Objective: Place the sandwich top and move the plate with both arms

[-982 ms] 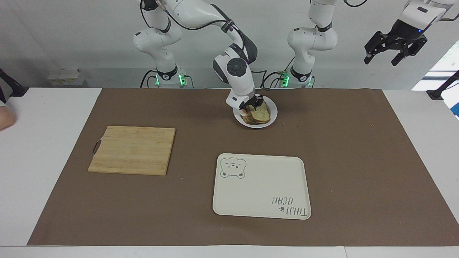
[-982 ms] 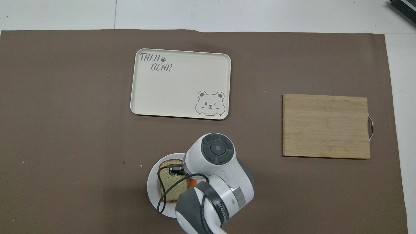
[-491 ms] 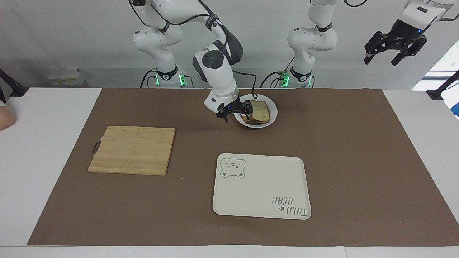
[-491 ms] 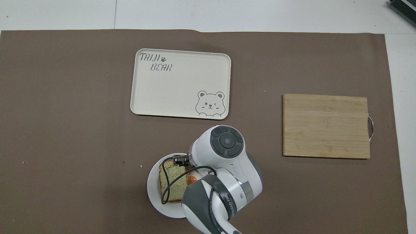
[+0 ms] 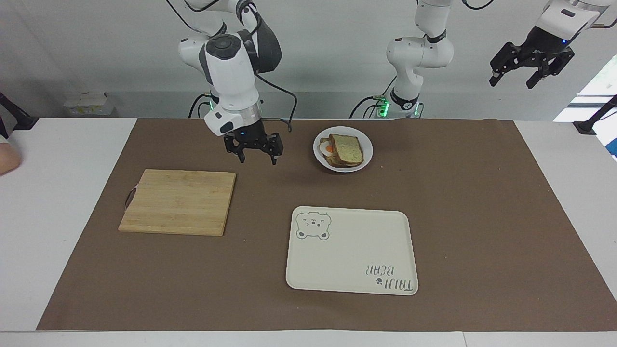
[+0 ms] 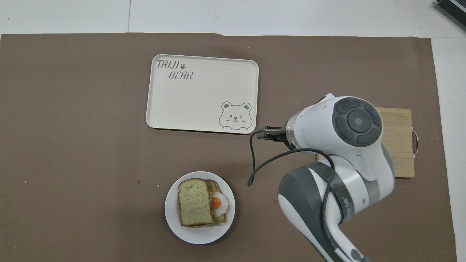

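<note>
CHANGE: we see the right tool (image 5: 254,155), fingers apart and empty, now off the small round white plate (image 5: 366,144) and over brown mat | pale speckled bread slice (image 5: 348,148) sits skewed on the egg toast there | NEXT: we judge plate move pending | left tool (image 5: 531,67) waits raised, apart | HIDDEN: wooden cutting board (image 6: 398,145) partly covered overhead.

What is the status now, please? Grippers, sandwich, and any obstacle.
Right gripper open, empty, over the mat beside the cutting board. Left gripper open, waiting high. Sandwich top on the egg toast, on plate. Nothing in the way.
</note>
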Robot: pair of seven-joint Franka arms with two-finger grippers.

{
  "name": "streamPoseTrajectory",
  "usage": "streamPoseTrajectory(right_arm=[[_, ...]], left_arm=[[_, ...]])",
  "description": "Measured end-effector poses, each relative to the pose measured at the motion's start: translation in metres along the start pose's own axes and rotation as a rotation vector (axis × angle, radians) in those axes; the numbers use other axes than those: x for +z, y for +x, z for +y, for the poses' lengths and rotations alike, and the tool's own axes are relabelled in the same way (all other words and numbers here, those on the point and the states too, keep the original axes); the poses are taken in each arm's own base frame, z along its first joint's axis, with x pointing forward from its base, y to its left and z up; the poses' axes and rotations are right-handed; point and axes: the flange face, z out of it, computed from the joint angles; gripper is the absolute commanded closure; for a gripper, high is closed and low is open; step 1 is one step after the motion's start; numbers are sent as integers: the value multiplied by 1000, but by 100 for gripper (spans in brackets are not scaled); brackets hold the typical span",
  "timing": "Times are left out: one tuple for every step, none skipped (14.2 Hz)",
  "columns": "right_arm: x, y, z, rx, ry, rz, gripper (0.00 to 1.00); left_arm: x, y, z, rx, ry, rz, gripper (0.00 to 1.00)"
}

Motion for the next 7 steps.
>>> streamPoseTrajectory(right_arm=[[-10, 5, 8, 17, -3, -1, 0], [-19, 9, 17, 30, -6, -1, 0], [-26, 12, 24, 37, -6, 3, 0], [-32, 13, 31, 40, -8, 5, 0], [-39, 14, 39, 43, -12, 7, 0], [-47, 16, 49, 47, -14, 12, 0], [-56, 18, 60, 51, -16, 18, 0]], left_arm=[[0, 0, 0, 0, 0, 0, 0], [0, 0, 0, 0, 0, 0, 0], [0, 0, 0, 0, 0, 0, 0], [0, 0, 0, 0, 0, 0, 0], [0, 0, 0, 1, 0, -1, 0], [0, 0, 0, 1, 0, -3, 0], [0, -1, 0, 1, 0, -4, 0]])
